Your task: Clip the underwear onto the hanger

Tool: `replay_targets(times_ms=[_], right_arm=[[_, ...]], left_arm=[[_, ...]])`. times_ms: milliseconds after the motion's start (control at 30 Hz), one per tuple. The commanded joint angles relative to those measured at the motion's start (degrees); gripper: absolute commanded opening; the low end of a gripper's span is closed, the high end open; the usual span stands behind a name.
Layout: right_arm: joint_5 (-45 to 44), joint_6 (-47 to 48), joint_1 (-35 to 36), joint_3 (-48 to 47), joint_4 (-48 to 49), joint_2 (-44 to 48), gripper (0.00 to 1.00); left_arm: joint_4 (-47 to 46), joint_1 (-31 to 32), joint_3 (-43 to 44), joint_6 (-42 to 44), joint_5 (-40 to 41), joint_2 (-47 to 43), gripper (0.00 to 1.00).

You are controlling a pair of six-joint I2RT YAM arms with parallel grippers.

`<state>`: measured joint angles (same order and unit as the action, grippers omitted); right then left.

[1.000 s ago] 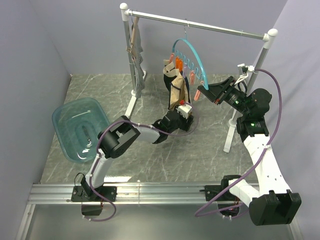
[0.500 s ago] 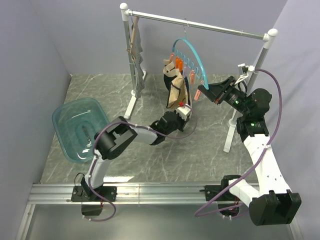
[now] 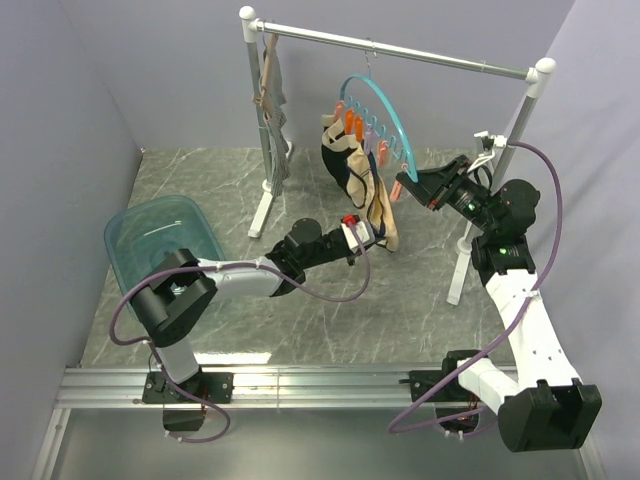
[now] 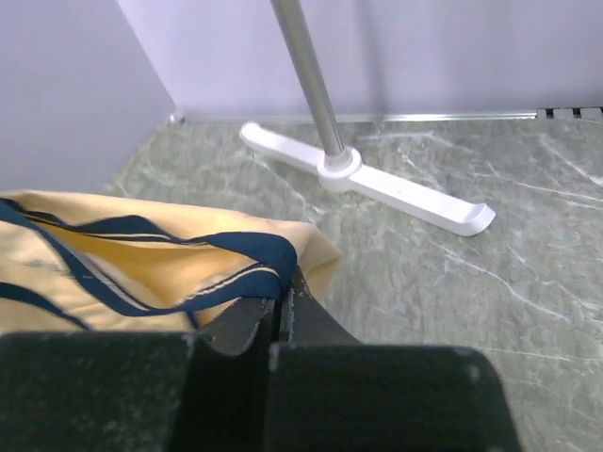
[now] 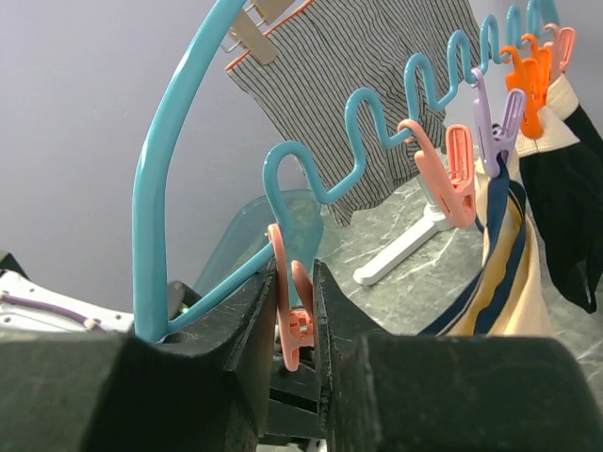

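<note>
The teal hanger (image 3: 388, 108) hangs from the rail, its clips in a row. The tan underwear (image 3: 383, 212) with navy trim hangs from a purple clip (image 5: 496, 121), beside black underwear (image 3: 340, 165). My left gripper (image 3: 368, 236) is shut on the underwear's lower edge; the left wrist view shows the navy trim (image 4: 254, 256) pinched at the jaw tips (image 4: 282, 299). My right gripper (image 3: 404, 187) is shut on a salmon clip (image 5: 293, 306) at the hanger's lower end (image 5: 155, 198), squeezing its handles.
A white rack carries the rail (image 3: 400, 48); one foot (image 4: 377, 184) lies on the marble floor ahead of my left gripper. A grey striped garment (image 5: 363, 85) hangs at the rail's left end. A teal basin (image 3: 160, 255) sits at the left.
My left gripper closed on the underwear's lower edge and drew it rightward, toward the salmon clip, as the left arm rose. The right gripper stayed clamped on the clip.
</note>
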<state>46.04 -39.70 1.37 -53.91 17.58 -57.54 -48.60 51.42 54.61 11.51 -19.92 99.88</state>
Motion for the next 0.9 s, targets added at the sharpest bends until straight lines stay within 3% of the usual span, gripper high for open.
replay_targets(times_ms=[0, 867], right_arm=[[-1.6, 1.4, 0.3, -0.3, 0.9, 1.7, 0.0], [-13.7, 13.0, 6.2, -1.5, -12.2, -0.4, 0.0]], left_arm=[[-0.8, -0.8, 0.5, 3.8, -4.7, -3.3, 0.0], [-0.5, 1.7, 6.5, 10.4, 4.6, -4.3, 0.0]])
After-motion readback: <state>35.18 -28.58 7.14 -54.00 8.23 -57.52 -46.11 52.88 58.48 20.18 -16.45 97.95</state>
